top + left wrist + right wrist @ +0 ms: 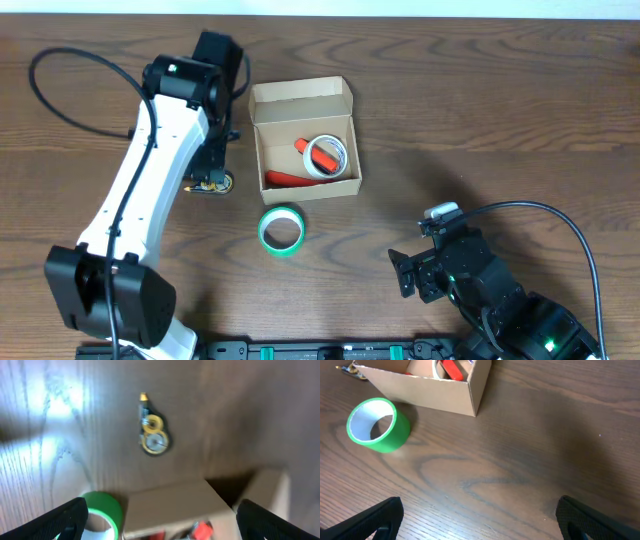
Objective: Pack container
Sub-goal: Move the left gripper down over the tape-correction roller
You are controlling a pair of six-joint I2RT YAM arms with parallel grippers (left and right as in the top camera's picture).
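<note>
The container (303, 187), a tan cardboard box with its flap lid (300, 97) open at the far side, sits mid-table. It holds a white tape roll (329, 155) and red items (285, 180). A green tape roll (281, 230) lies on the table just in front of it. My left gripper (218, 150) hangs open and empty left of the box. In the left wrist view (160, 522) the box (175, 502) and green roll (102, 510) lie below it. My right gripper (408, 272) is open and empty at the front right, its fingers (480, 520) over bare wood.
A small black-and-gold tape dispenser (212, 184) lies on the table left of the box, near my left gripper; it also shows in the left wrist view (152, 430). The right wrist view shows the box (420, 387) and green roll (377, 425) far ahead.
</note>
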